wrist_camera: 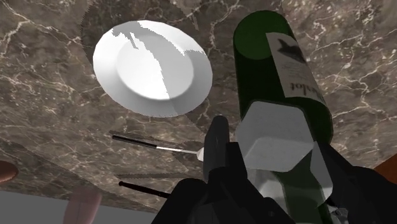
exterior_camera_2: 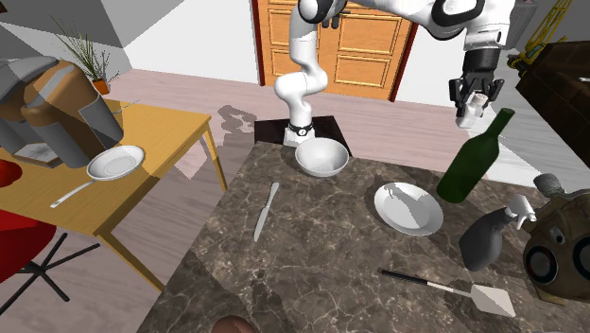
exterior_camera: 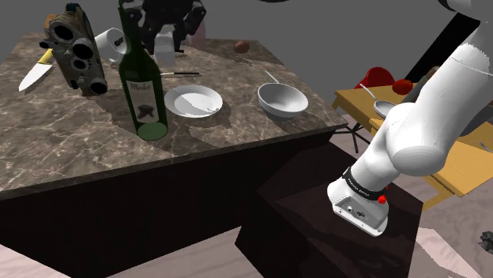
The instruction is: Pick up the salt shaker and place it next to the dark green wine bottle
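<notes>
Observation: the all-black two-finger gripper (exterior_camera_2: 473, 106) hangs high over the far edge of the dark brown, white-veined marble countertop (exterior_camera: 63, 142). Its fingers (wrist_camera: 217, 143) are clamped on either side of the white, faceted salt shaker (wrist_camera: 280, 127). The shaker is therefore off the surface and carried in the grasp.

Position: the shaker sits close to the top of the tall dark green glass wine bottle (exterior_camera: 142, 79), which stands upright on the countertop. In the wrist view the shaker overlaps the bottle's shoulder and label. Whether it is directly above the bottle or just to one side cannot be settled.

Surroundings: a round white shallow plate (wrist_camera: 153, 67) lies flat near the bottle's base, with bare stone between the two. A white round bowl (exterior_camera_2: 321, 156) rests further off, near the counter edge.

Assessment: the height appears chosen to keep the load clear of the bottle's neck. The pick is done; the placement is not yet done. The next move calls for a descent onto bare stone just beside the bottle's base.

Risk: the bottle is tall and narrow, so a sideways brush from finger or shaker could topple it.
</notes>
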Action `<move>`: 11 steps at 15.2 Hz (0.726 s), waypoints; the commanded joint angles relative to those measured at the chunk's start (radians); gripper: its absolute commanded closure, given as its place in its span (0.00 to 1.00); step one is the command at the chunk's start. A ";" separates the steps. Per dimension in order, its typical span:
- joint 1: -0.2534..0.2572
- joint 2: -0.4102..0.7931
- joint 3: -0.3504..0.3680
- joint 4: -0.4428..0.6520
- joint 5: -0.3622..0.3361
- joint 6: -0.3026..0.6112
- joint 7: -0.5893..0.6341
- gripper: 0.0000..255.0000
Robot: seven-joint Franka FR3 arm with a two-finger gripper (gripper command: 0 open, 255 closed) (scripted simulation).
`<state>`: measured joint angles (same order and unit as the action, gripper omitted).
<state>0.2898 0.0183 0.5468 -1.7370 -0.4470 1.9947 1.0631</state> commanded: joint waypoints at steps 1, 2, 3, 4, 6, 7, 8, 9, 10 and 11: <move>-0.001 -0.001 -0.001 -0.030 -0.005 0.027 0.013 1.00; -0.001 -0.001 -0.001 -0.042 -0.008 0.039 0.018 1.00; -0.002 0.000 -0.002 -0.055 -0.011 0.051 0.024 1.00; -0.002 0.001 -0.002 -0.067 -0.014 0.063 0.029 1.00; -0.003 0.003 -0.003 -0.090 -0.021 0.086 0.041 1.00; -0.003 0.004 -0.003 -0.101 -0.025 0.097 0.047 1.00; -0.003 0.006 -0.004 -0.112 -0.029 0.108 0.053 1.00; -0.003 0.008 -0.004 -0.123 -0.034 0.120 0.060 1.00; -0.004 0.011 -0.004 -0.134 -0.038 0.131 0.066 1.00; -0.004 0.013 -0.005 -0.144 -0.043 0.142 0.073 1.00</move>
<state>0.2865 0.0279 0.5428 -1.8707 -0.4848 2.1242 1.1296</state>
